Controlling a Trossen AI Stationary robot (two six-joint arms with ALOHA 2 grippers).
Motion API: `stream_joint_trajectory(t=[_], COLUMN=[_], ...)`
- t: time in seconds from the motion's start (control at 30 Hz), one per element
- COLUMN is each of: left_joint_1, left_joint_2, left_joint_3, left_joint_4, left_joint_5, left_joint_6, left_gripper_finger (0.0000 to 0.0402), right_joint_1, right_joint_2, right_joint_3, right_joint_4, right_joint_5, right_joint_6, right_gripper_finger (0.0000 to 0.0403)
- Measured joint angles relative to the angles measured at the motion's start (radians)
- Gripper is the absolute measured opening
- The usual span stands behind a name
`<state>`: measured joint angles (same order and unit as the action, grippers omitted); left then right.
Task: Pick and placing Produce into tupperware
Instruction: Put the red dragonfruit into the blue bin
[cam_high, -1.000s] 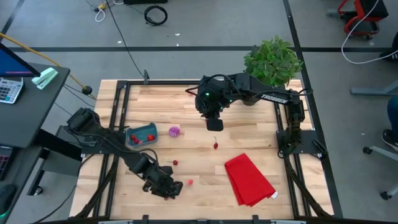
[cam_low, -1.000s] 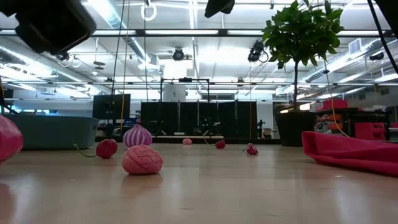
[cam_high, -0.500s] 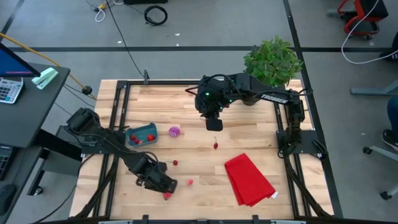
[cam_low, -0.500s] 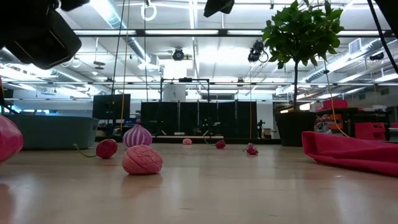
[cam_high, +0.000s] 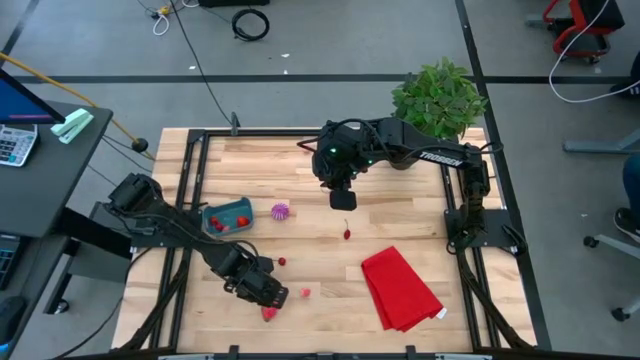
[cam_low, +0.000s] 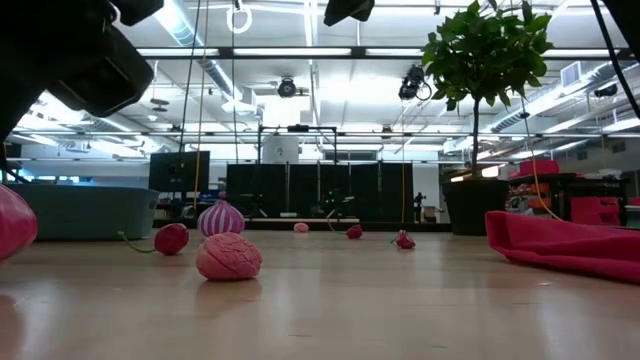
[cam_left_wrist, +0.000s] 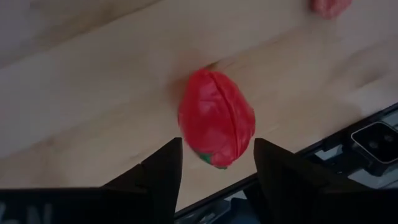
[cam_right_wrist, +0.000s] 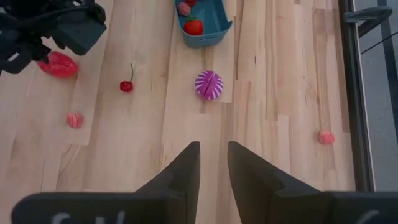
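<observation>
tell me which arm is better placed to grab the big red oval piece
Left. Its tool hangs open directly over the red oval; the right tool waits far across the table.

White lettering runs along the right arm's dark link (cam_high: 432, 156) in the high view, toward two o'clock on the surface, just below the potted plant; it seems to read "TROSSEN", though the letters are too small to be sure. Pale marks show on the right wrist housing (cam_right_wrist: 93, 218), but they cannot be read. Nothing else carries readable text.
</observation>
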<state>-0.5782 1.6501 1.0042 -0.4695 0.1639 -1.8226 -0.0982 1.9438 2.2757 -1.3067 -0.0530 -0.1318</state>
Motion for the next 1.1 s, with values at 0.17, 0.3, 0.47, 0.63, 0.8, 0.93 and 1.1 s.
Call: stream_joint_trajectory(t=[0.17,0.3,0.47,0.63,0.8,0.93,1.1], left_joint_1=[0.009,0.010,0.009,-0.005,-0.010,-0.020,-0.032], left_joint_2=[0.000,0.000,0.000,0.000,0.000,0.004,0.040], left_joint_3=[0.000,0.000,0.000,0.000,0.000,0.000,0.000], left_joint_4=[0.014,0.018,0.038,0.026,0.015,0.022,0.060], left_joint_5=[0.001,0.001,0.002,0.002,0.005,0.002,0.009], left_joint_6=[0.054,0.055,0.013,-0.017,-0.056,-0.078,-0.104], left_gripper_finger=[0.0191,0.0184,0.0200,0.0237,0.0270,0.0280,0.0281], right_joint_1=[0.000,0.000,0.000,0.000,0.000,0.000,-0.010], right_joint_2=[0.000,0.000,0.000,0.000,0.000,0.000,0.000], right_joint_3=[0.000,0.000,0.000,0.000,0.001,0.001,0.001], right_joint_4=[0.000,0.000,-0.001,-0.001,-0.001,-0.001,-0.001], right_joint_5=[0.000,0.000,0.000,0.000,0.000,0.000,0.000], right_joint_6=[0.000,0.000,0.000,0.000,-0.001,-0.002,-0.003], right_gripper_finger=[0.0090,0.0090,0.0089,0.0091,0.0089,0.0090,0.0089])
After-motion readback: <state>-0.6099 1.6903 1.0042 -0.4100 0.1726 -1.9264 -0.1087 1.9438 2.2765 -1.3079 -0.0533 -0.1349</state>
